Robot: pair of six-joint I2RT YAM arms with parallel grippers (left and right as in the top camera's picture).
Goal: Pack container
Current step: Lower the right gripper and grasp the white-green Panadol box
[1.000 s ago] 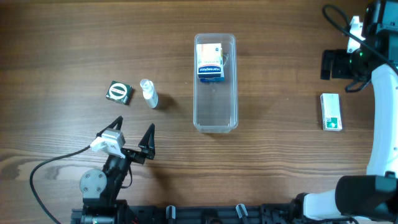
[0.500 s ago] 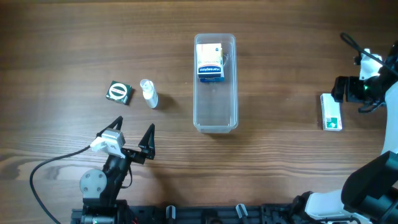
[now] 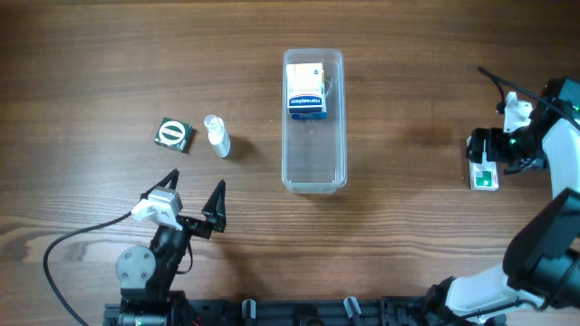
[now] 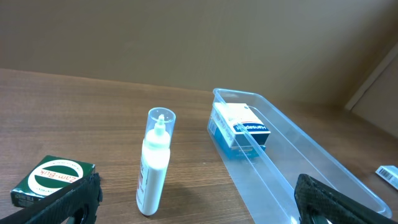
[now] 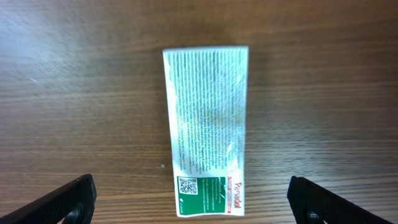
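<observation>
Lower the right gripper (image 3: 482,158) straight down and close across the narrow width of the green-and-white carton (image 5: 206,130), keeping it centred so it does not twist. Its fingers (image 5: 68,198) are released and spread wide, with the carton lying flat on the worktop (image 3: 408,72) between them, ungripped. The clear container (image 3: 314,154) stands well apart at mid-worktop, holding a blue-and-white box (image 3: 306,91) at its far end.
</observation>
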